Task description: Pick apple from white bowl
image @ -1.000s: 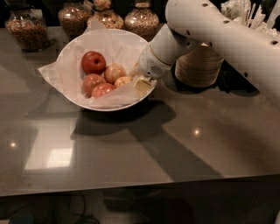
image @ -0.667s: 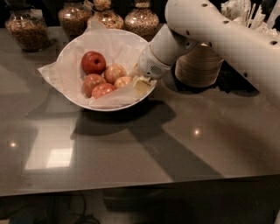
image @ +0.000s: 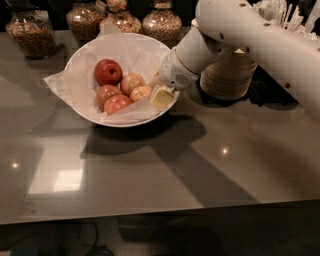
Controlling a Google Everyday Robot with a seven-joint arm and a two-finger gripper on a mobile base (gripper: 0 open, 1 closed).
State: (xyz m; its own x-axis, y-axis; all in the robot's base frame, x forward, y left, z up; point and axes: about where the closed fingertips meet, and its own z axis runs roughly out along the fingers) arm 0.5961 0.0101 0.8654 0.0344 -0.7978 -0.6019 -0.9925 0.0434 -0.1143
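The wide white bowl (image: pixel 75 62), lined with crinkled white paper, stands at the back of the dark table. It holds several apples. The pale yellow-orange apple (image: pixel 140 92) lies at the right side of the pile. A dark red apple (image: pixel 108 72) lies at the back left, and redder mottled apples (image: pixel 117 104) lie in front. My gripper (image: pixel 161 96) reaches down into the bowl's right side, right next to the pale apple. The white arm (image: pixel 250 35) comes in from the upper right.
Several glass jars of dry food (image: pixel 31 32) (image: pixel 162 22) stand behind the bowl. A stack of cream disposable bowls (image: pixel 230 75) stands just right of the bowl, partly behind the arm. Utensils (image: pixel 280 15) stand at the top right. The table's front edge (image: pixel 150 212) runs across the bottom.
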